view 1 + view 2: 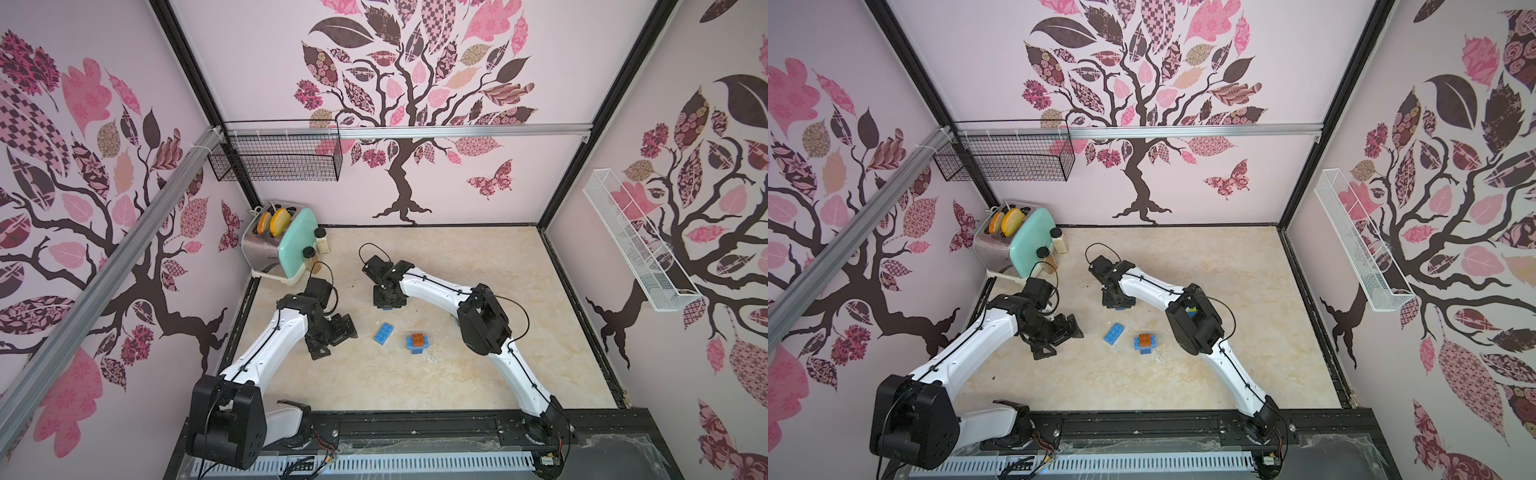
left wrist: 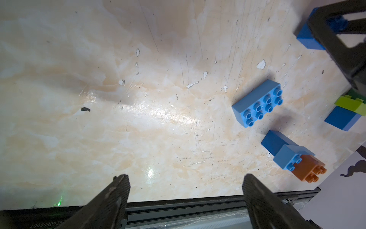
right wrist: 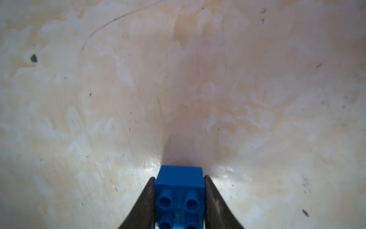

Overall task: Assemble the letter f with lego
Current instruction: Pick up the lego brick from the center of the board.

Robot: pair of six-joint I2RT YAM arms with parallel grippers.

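Right pincer (image 3: 179, 177) clamped on blue square brick (image 3: 178, 190) — left pincer (image 2: 185, 176) wide open, empty, above table (image 2: 138, 99).

Toaster (image 1: 297, 243) holding bread slices (image 1: 280, 221), far corner; jars (image 1: 321, 241) just beside; black basket (image 1: 276, 161), white basket (image 1: 636, 245) on walls.

Oblong brick (image 1: 384, 333) just left of small stack (image 1: 419, 343), square brick (image 3: 179, 185) behind both, within right claw (image 3: 179, 177).

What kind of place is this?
Probably a robot lab booth staged as a kitchen: left arm and right arm over a marble-look table, a toaster in the corner, tree-patterned wall panels.
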